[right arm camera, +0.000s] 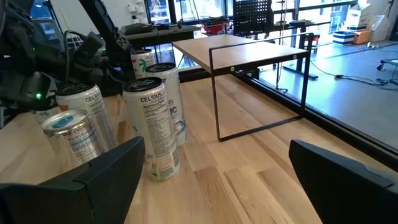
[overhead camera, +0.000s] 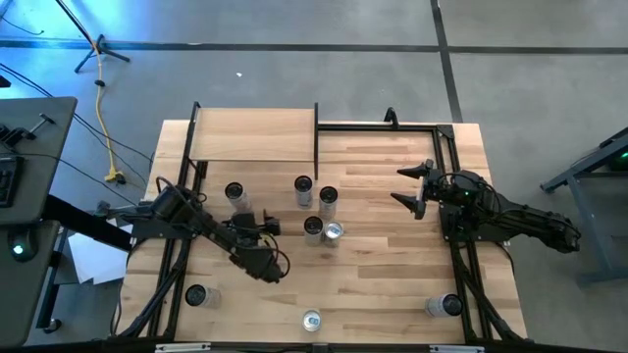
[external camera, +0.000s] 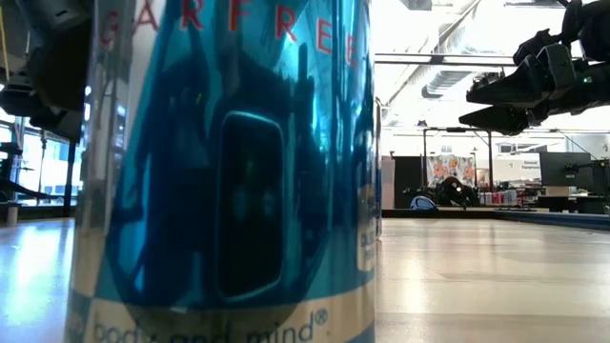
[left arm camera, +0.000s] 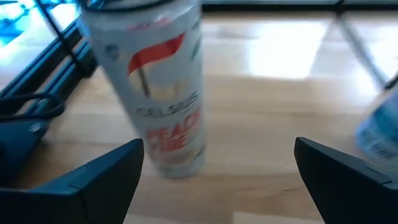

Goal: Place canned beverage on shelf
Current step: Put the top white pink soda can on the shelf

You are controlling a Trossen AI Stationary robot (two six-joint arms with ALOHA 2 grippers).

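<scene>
A plank table fills the high view. The shelf sits at eleven o'clock with no can on it, so the job looks unstarted. Four cans cluster at centre, others lie scattered. The left gripper, jaws apart, points toward a can at ten o'clock. The right gripper waits at three o'clock, jaws apart.

Low view: a blue can blocks the front.

Left wrist view: the white can stands just ahead of empty fingers.

Right wrist view: the shelf stands bare beyond the cans.
</scene>
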